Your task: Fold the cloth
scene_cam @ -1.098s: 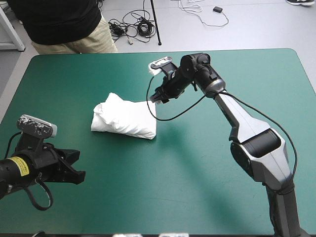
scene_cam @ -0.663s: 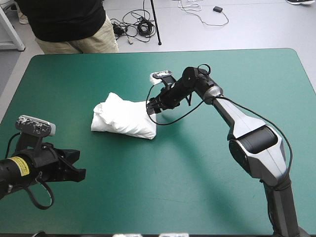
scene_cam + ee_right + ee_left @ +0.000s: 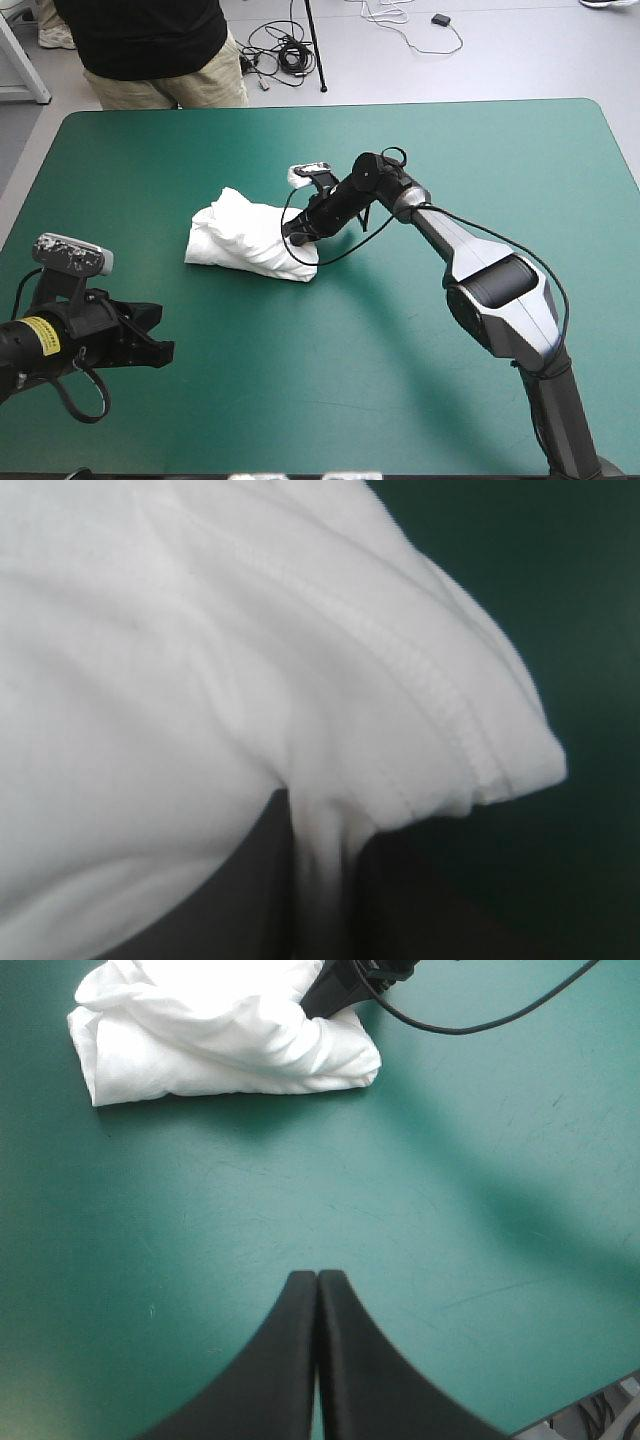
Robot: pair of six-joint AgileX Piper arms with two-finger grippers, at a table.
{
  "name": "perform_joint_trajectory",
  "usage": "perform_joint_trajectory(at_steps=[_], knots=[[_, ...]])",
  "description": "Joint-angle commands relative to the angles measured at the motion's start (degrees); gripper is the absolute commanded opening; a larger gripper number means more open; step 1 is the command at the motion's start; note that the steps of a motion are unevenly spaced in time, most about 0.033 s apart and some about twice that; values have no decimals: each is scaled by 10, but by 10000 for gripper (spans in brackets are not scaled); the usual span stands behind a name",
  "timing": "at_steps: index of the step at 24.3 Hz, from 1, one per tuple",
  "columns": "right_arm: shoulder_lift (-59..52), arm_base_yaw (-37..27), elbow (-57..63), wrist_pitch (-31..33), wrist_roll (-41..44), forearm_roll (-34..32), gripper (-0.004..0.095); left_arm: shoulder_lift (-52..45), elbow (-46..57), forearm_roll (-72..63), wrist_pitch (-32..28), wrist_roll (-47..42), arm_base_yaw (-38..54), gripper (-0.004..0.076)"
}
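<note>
One T-shirt [image 3: 250, 240], long axis left-right.

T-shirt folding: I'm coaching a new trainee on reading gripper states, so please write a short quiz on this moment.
1. True or false: the left gripper is shut, empty and apart from the T-shirt.
2. What does the right gripper pinch? A) nothing B) the T-shirt C) a brown box
3. Fill in: the T-shirt lies as a folded ___ on the teal-green cover.
Key: 1 true; 2 B; 3 bundle.
</note>
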Motion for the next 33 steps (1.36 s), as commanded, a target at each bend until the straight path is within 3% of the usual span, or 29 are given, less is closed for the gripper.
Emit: perform_joint_trajectory(at_steps=[1,5,12,21,27,33], knots=[[-40,2,-10,54,-14,-35,-17,2,-13,-5,-31,-6,-2,-9],[-70,-10,-10,91,-7,-97,-17,2,-13,-5,-31,-6,-2,-9],[-131,-63,7,95,19,-133,-17,2,-13,-6,-31,-6,-2,-9],[-226,-156,198,55,42,-248,-17,2,-13,-7,-31,1,-2,-9],[-336,-265,348,-6,87,-338,-17,2,-13,-4,-32,11,-2,-9],[-466,-424,540,-86,191,-457,-17,2,-13,-4,-64,17,-2,-9]])
